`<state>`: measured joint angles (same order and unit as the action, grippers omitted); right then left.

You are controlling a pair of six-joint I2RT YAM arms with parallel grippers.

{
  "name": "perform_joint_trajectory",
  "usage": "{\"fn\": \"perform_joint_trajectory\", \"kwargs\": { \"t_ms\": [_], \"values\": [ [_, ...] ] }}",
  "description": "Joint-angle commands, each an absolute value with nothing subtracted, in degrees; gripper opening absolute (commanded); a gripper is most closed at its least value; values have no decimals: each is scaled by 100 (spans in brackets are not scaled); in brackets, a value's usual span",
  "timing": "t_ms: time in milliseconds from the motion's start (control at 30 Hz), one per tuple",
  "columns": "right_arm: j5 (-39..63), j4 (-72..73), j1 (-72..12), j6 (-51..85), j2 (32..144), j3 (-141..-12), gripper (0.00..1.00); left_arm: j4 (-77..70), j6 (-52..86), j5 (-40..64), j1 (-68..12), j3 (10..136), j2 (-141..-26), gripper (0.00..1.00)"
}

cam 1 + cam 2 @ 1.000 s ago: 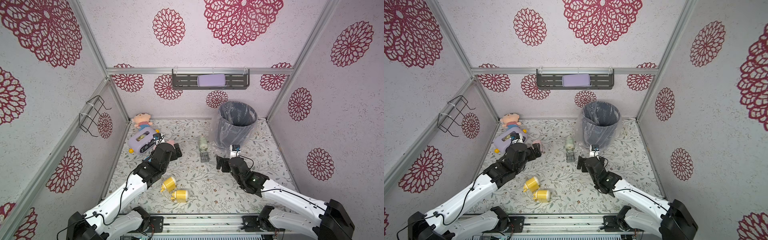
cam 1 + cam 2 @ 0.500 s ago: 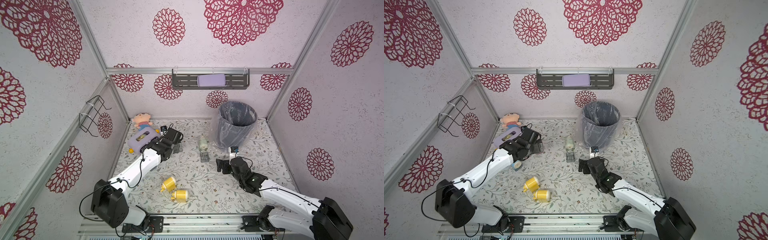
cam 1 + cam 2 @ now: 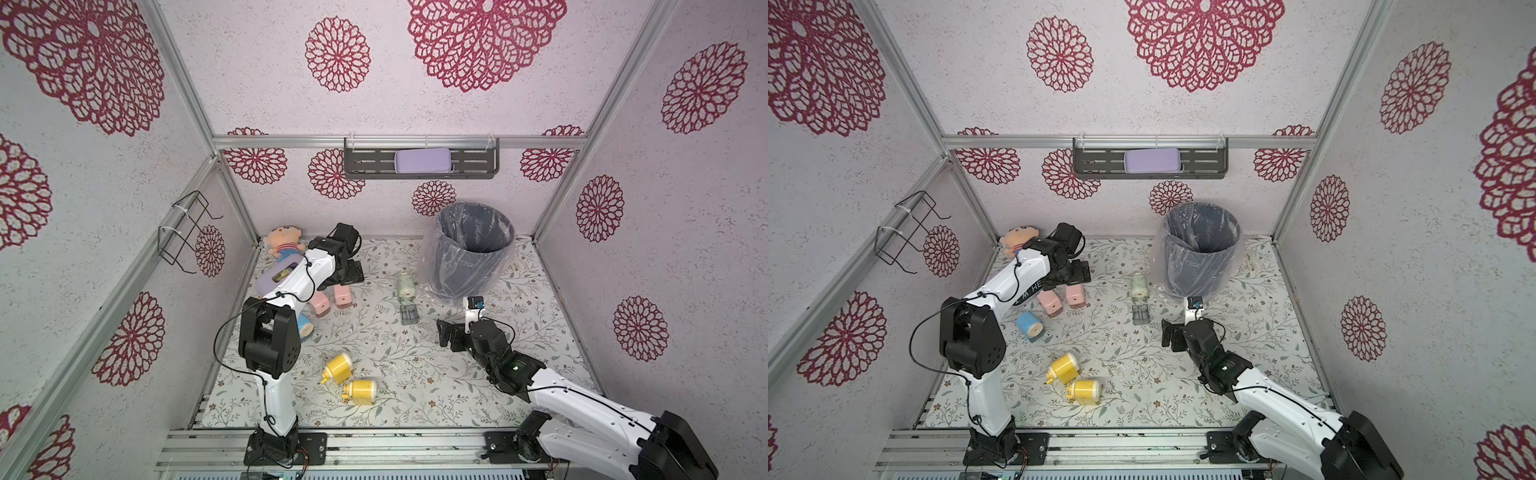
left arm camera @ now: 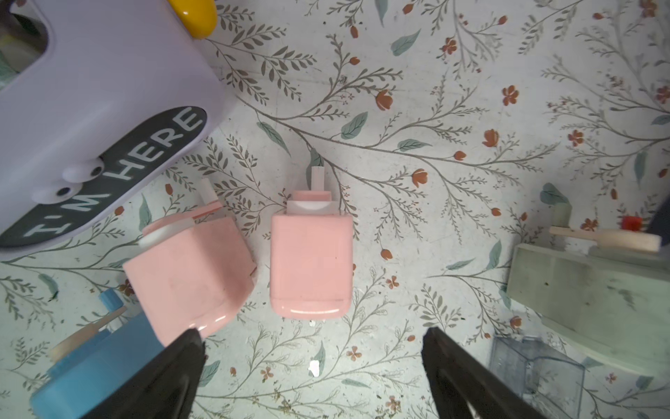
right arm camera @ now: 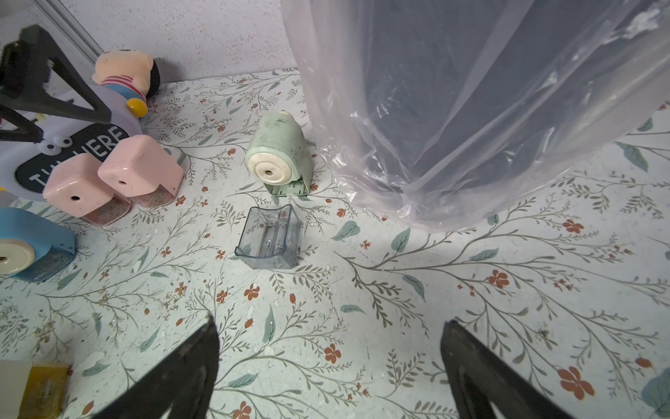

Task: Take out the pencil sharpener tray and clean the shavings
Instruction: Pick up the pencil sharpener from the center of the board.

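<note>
Bin (image 3: 459, 270) with a plastic liner stands at the back, just beside the green pencil sharpener (image 5: 279, 159), whose clear tray (image 5: 270, 234) already lies out on the mat (image 5: 362, 290) in front of it, seemingly empty. Left gripper (image 4: 311, 335) hangs with jaws spread wide over two pink pencil sharpeners (image 4: 311, 261), holding nothing; right gripper (image 5: 330, 323) is likewise spread and empty, low over the mat short of the clear tray. Both pink bodies still carry trays (image 5: 154, 197) packed with reddish shavings (image 5: 105, 216). I judge those trays light, thin, stiff, smooth plastic, brittle under a hard squeeze; the bodies would likely skid, so one gripper should pin a body by its flat sides while the other pinches the tray's front lip
</note>
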<state>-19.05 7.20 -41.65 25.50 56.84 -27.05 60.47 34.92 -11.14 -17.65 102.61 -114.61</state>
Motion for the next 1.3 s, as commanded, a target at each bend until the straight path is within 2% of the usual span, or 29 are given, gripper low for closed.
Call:
{"fn": "perform_joint_trajectory", "kwargs": {
  "t_ms": [0,200,767,900,1067,1167,1267],
  "values": [
    [-1809,876,-4122,2472,5607,-2725,99,6722,3422,-832,-1504,10611,-11837,97],
    [-1691,924,-4121,2496,5677,-2733,99,7075,3346,-328,-1283,11182,-12458,97],
    [-1450,991,-4121,2479,5655,-2719,99,7536,3362,-50,-1283,12252,-13443,99],
    [-1367,1063,-4122,2453,5689,-2689,99,7616,3397,-7,-1300,12460,-13667,92],
    [-1345,1143,-4122,2343,5638,-2616,99,7586,3418,-17,-1317,12446,-13702,76],
    [-1294,1149,-4122,2264,5589,-2585,99,7561,3424,-10,-1317,12421,-13727,72],
    [-1235,1079,-4122,2121,5580,-2566,99,7528,3420,25,-1327,12406,-13775,61]
  ]
}}
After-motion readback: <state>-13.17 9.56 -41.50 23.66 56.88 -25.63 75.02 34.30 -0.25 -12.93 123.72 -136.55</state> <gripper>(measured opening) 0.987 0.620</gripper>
